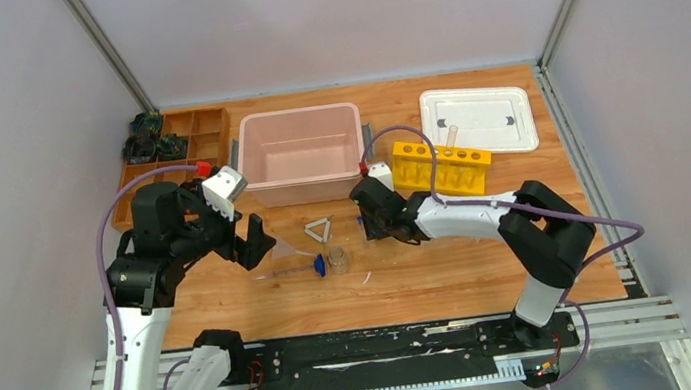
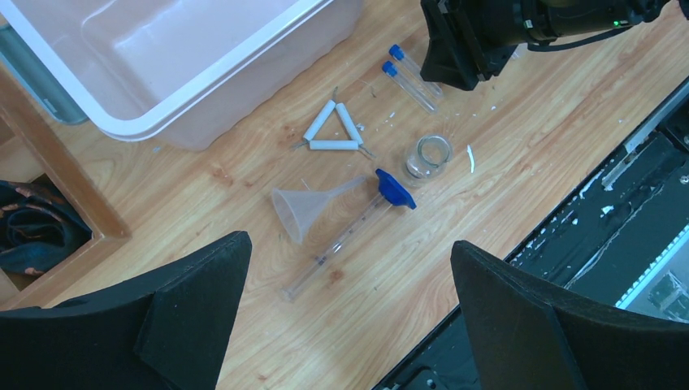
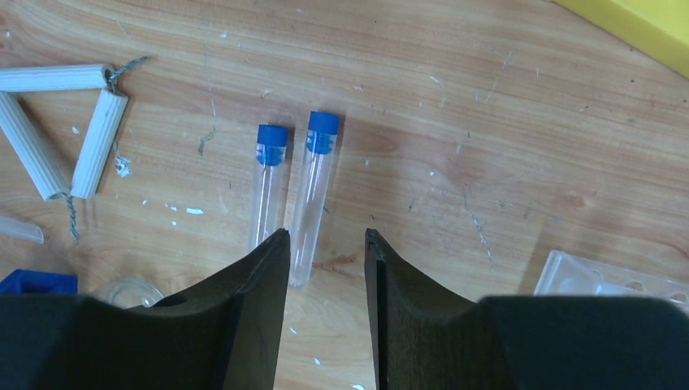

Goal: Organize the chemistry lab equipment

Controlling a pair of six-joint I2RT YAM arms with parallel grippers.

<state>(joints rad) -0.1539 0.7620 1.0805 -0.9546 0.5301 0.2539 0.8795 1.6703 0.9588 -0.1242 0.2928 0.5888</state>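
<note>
Two clear blue-capped vials (image 3: 268, 187) (image 3: 315, 191) lie side by side on the wooden table. My right gripper (image 3: 325, 236) hovers just over their bottom ends, partly open with nothing between its fingers; the right vial's end lies beside the left fingertip (image 3: 276, 244). In the left wrist view my left gripper (image 2: 349, 242) is wide open above a clear funnel (image 2: 302, 211) and a clear glass tube (image 2: 337, 244) with a blue base (image 2: 396, 188). Beyond them lie the pale triangle (image 2: 333, 132) and the tiny beaker (image 2: 428, 154). The yellow holed rack (image 1: 441, 167) stands behind the right gripper (image 1: 366, 214).
A pink bin (image 1: 300, 150) sits at the back centre, with a white lidded tray (image 1: 478, 119) to its right and a brown wooden compartment tray (image 1: 169, 148) to its left. A clear vial tray's corner (image 3: 609, 280) shows beside my right finger. The black rail (image 1: 372, 348) borders the table's near edge.
</note>
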